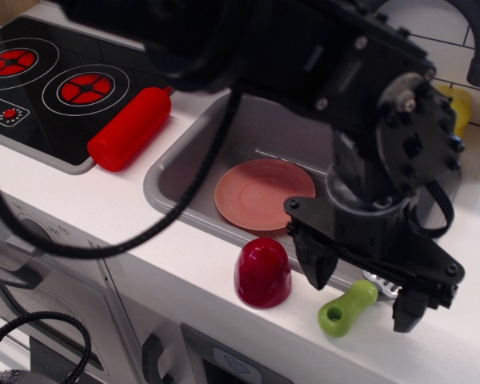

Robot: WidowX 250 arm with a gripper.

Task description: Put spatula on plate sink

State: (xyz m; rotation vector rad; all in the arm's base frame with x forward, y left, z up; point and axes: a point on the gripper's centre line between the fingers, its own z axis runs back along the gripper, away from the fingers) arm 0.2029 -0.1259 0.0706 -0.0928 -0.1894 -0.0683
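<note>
Jaws of the gripper [361, 295] stand apart, one finger on either side of the spatula [348, 306], not clamped. Spatula lies on the white surface [184, 264] just outside the front rim of the sink [176, 180]; its green handle is visible, its grey head largely hidden under the gripper. Inside the sink rests the plate [260, 193], bare. Near the sink's front rim stands a dark red dome [262, 272]; a red cylinder [130, 129] lies left of the sink.

Matt pink plastic plate [262, 194], smooth grey sink [184, 172], glossy lime spatula [346, 307] handle, matt black gripper [362, 293].
</note>
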